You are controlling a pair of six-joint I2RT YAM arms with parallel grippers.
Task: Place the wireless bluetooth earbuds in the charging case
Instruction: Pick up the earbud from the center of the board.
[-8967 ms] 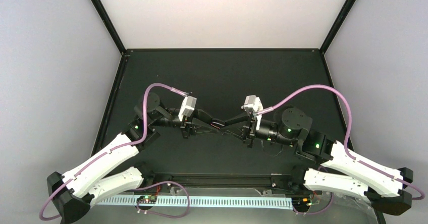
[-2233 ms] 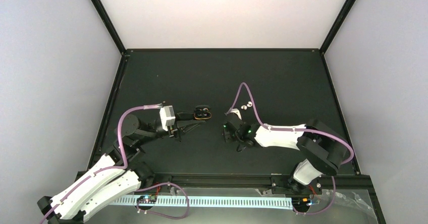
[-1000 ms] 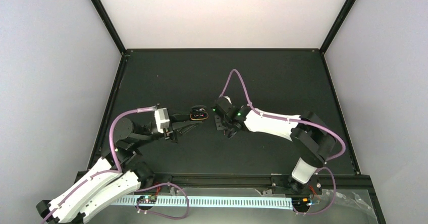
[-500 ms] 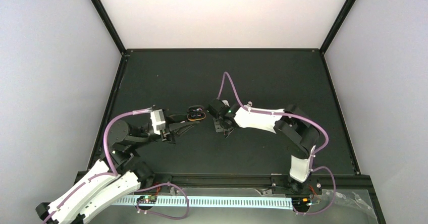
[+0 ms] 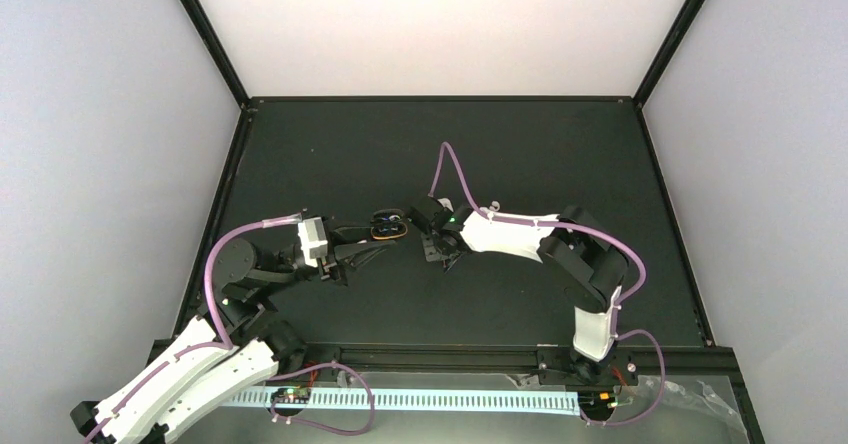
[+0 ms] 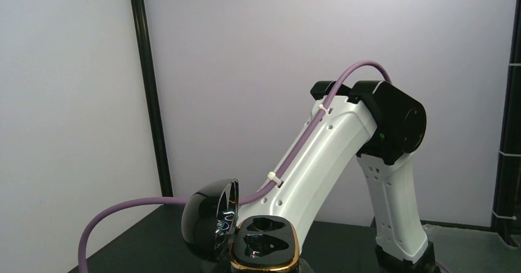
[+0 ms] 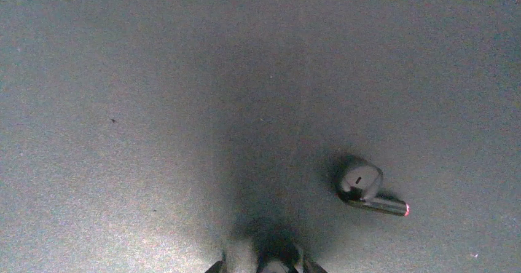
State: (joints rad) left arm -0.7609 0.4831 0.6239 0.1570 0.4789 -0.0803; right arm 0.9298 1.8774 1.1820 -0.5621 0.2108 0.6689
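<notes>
My left gripper point(image 5: 376, 237) is shut on the black charging case point(image 5: 388, 227) with a gold rim and holds it above the mat. In the left wrist view the case point(image 6: 264, 252) stands open, its lid point(image 6: 210, 217) swung to the left, and both sockets are empty. My right gripper point(image 5: 431, 226) points down just right of the case. In the right wrist view its tips point(image 7: 264, 263) show at the bottom edge, closed round a small pale and dark thing, seemingly an earbud. Another earbud point(image 7: 361, 184) with a red light on its stem lies on the mat to the right.
The right arm point(image 6: 319, 162) fills the background of the left wrist view, close behind the case. Its purple cable point(image 5: 452, 169) loops over the mat point(image 5: 330, 154). The black frame posts and rail edge the table.
Over the last second my right gripper has stayed close beside the case. My left arm has drawn the case slightly left. Two seconds ago two buds lay uncovered near the right gripper.
</notes>
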